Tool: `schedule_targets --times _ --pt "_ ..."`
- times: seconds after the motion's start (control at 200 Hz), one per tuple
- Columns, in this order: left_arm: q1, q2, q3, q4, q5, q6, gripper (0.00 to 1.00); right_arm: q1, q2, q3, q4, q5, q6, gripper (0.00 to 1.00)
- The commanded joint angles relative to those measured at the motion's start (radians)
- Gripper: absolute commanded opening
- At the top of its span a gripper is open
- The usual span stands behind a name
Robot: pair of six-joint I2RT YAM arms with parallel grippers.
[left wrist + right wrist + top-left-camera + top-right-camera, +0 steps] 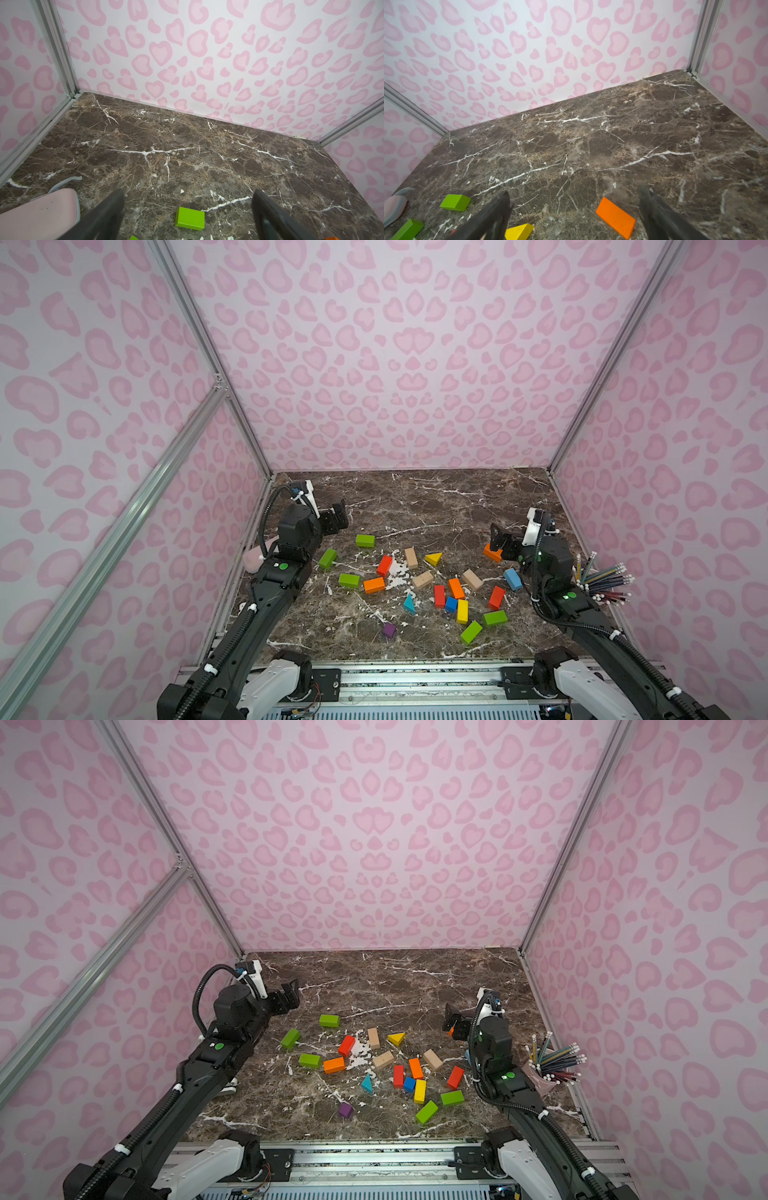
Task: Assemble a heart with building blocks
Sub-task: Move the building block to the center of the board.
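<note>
Robot lab booth: aluminium-framed pink-print walls [407,364], marble-look tabletop [436,506].

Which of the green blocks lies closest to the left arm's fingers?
The green brick farthest back on the table, just ahead of the open left fingers; the other four lie nearer the front.

Brown white-veined marble table [415,506], pink heart-print walls [395,344], green, red, orange, yellow, blue, purple building blocks [456,588]
</note>
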Motion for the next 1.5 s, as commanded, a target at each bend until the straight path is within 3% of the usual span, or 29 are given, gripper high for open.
schedule_targets --times 0.0,0.215,0.375,0.61,0.785,1.15,1.385,1.495 --pt "0.0 0.018 0.0 0.016 0.058 -0.014 0.97 0.002 -0.007 0.012 0.001 -0.023 0.018 0.99" --pt "0.001 0.078 0.027 -0.004 0.107 -0.011 0.97 0.002 0.077 0.083 -0.074 -0.117 0.026 0.99" --pt "-0.003 0.125 0.058 -0.048 0.1 -0.013 0.97 0.046 0.236 0.222 -0.243 -0.043 0.034 0.96" --pt "-0.011 0.143 0.078 -0.097 0.091 -0.003 0.97 0.119 0.372 0.311 -0.314 -0.015 0.03 0.97" --pt "-0.042 0.197 0.114 -0.193 0.067 -0.001 0.98 0.186 0.412 0.314 -0.308 -0.057 0.002 0.96" --pt "-0.198 0.411 0.239 -0.383 0.034 0.032 0.95 0.294 0.415 0.278 -0.33 -0.177 -0.08 0.97" --pt "-0.225 0.409 0.233 -0.353 0.066 0.031 0.95 0.297 0.457 0.302 -0.365 -0.215 -0.036 0.93" --pt "-0.227 0.357 0.239 -0.318 0.111 0.074 0.96 0.313 0.477 0.3 -0.367 -0.172 0.003 0.9"
